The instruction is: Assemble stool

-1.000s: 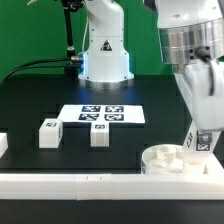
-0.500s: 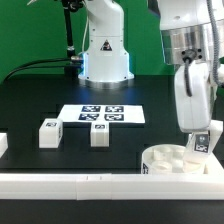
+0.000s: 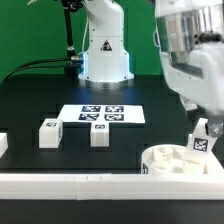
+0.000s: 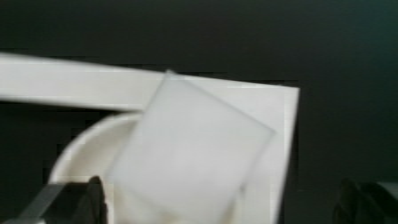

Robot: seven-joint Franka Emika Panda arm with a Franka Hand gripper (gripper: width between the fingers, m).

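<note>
The black counter [image 3: 40,100] carries everything. Just behind the long white front rail [image 3: 80,183], probably so the rail braces it, sits the round seat [image 3: 165,160] at the exterior view's right, sockets up. One tagged leg [image 3: 200,146] stands in a socket, leaning a little and, I judge, not fully seated. The pincer [image 4: 217,203] hangs above it, jaws wide and clear of its sides. A loose leg [image 3: 48,133] and a second loose leg [image 3: 98,134] wait beside the marker board [image 3: 70,112], well apart from the seat.
</note>
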